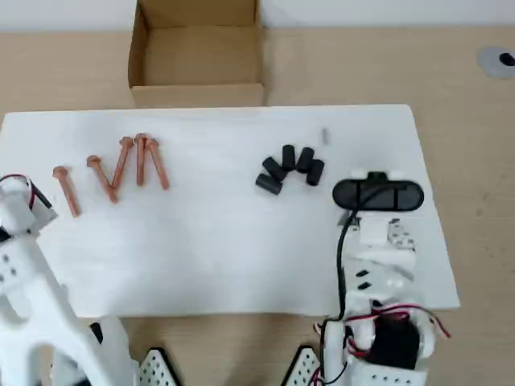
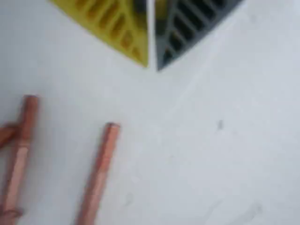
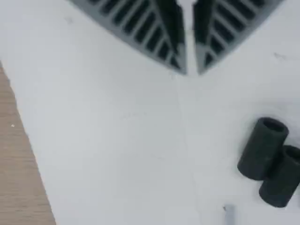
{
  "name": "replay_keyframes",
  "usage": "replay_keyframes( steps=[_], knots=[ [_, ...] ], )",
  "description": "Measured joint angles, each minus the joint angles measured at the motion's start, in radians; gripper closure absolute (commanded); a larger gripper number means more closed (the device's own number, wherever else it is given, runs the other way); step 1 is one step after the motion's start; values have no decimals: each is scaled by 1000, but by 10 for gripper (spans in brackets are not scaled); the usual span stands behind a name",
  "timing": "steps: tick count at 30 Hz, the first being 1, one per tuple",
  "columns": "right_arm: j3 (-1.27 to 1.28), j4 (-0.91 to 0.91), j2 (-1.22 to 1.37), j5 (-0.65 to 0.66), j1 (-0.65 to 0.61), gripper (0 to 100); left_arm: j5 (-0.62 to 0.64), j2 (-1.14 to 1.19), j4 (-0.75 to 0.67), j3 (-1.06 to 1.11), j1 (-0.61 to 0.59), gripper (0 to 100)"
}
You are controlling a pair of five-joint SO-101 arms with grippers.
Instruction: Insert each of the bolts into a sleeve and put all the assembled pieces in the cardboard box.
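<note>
Copper-coloured metal bolts [image 1: 142, 161], five by my count, lie loose on the left of the white paper sheet [image 1: 217, 257] that covers the pale wooden worktop [image 1: 467, 121]; five short black cylindrical sleeves [image 1: 288, 157] huddle right of centre; the open brown cardboard box [image 1: 197, 95] stands just beyond the sheet's far edge. The left end effector [image 2: 151, 64] hangs over the sheet just beside two bolts, its yellow and grey fingers together on nothing; the right end effector [image 3: 188, 70] hovers near the sleeves, its fingers likewise drawn together and empty. No bolt is sleeved, so the task looks to be at its start. The risks, as I judge them: several bolts touch or cross, so a grasp may drag a neighbour; the round sleeves may roll when nudged; a slight misalignment could jam a bolt against a sleeve's mouth. Bare sheet lies between the two groups and towards the near edge, giving room for mating; the box's near wall must be cleared on delivery.
</note>
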Motion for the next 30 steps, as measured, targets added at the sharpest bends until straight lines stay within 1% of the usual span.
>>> replay_keyframes(
  steps=[3, 5, 9, 12, 16, 17, 23, 27, 30],
  knots=[
    [-135, -5, 180, -35, 0, 988, -92, 104, 0, -29, -2, 993],
    [-238, -6, 315, -61, 0, 988, -130, 157, 0, -31, -2, 993],
    [-431, -6, 578, -106, 0, 988, -144, 249, 0, -23, -2, 993],
    [-523, -6, 707, -126, 0, 988, -147, 319, 0, -23, -2, 975],
    [-555, -6, 758, -127, 0, 987, -115, 399, 0, -43, -2, 837],
    [-555, -6, 761, -127, 0, 987, -104, 416, 0, -58, -2, 821],
    [-555, -6, 766, -127, 0, 988, -72, 516, -72, -150, -2, 819],
    [-555, -6, 766, -127, 0, 988, -72, 588, -109, -203, -2, 819],
    [-554, -6, 766, -127, 0, 988, -104, 658, -129, -233, -2, 819]
  ],
)
